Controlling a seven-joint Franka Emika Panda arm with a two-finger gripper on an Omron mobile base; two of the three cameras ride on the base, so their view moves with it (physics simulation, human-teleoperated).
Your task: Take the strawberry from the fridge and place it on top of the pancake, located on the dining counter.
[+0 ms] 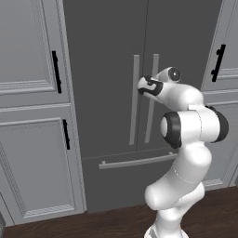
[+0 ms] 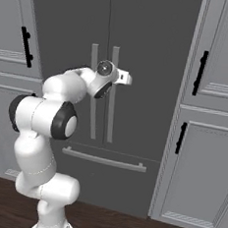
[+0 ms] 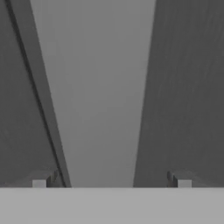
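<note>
Fridge (image 1: 107, 93) shut — both doors closed, two slim silver bar handles (image 1: 135, 100) upright at the centre seam, a third bar (image 1: 139, 161) across the drawer below. Flanked by grey cabinets (image 1: 32, 107) with black handles. Gripper (image 3: 111, 183) up against the handles, fingertips (image 3: 40, 183) spread wide — one bar between them, untouched.

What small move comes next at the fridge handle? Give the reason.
Probably close the gripper on the silver handle, then pull. The fridge doors are shut, and in the hand view the bar runs between the two spread fingertips, so the hand looks lined up to clamp.
</note>
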